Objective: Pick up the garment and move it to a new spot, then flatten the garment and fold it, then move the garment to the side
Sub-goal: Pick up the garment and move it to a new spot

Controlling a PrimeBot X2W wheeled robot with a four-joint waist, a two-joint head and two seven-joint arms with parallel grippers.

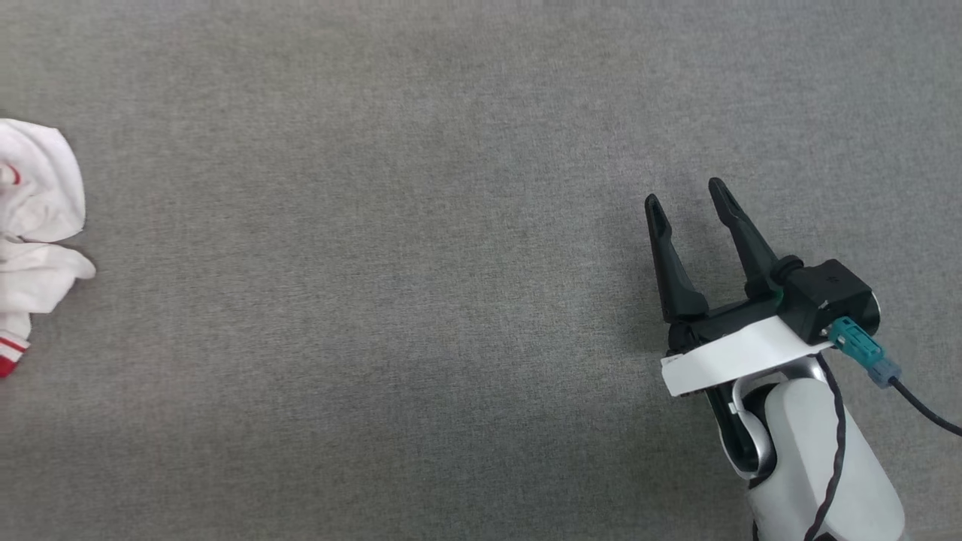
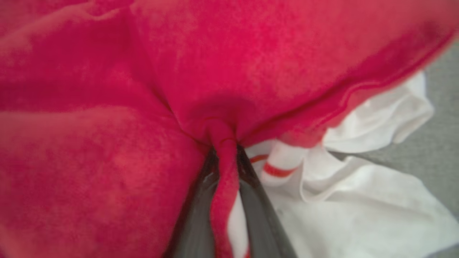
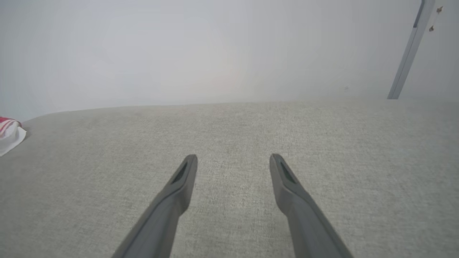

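forearm, pale and angled, sits nearest on the right and carries the right gripper (image 1: pixel 683 191). its two dark fingers are spread wide with nothing between them, held low over the grey cloth surface (image 1: pixel 413 338). a teal plug (image 1: pixel 857 342) and a black cable (image 1: pixel 924 409) trail off its wrist.

further in and hard against the left edge lies the garment (image 1: pixel 37 203), a bunched heap showing white sleeve and a bit of red-striped trim, well apart from that open gripper. seen from the left wrist, the left gripper (image 2: pixel 226 150) has its fingers drawn almost together, clamped on a narrow ridge of red cloth with a white strip running down between them. white folds spill out just beside it.

i'd call this the very first step: the pick-up grip is made and the lift is not yet done. next it wants a rise high enough that the hanging bulk clears the surface, then a carry rightward to the open middle. a single pinch means the rest may drag or slip.

at the far side stand a pale wall (image 3: pixel 215 53) and a grey rail (image 3: pixel 408 53).
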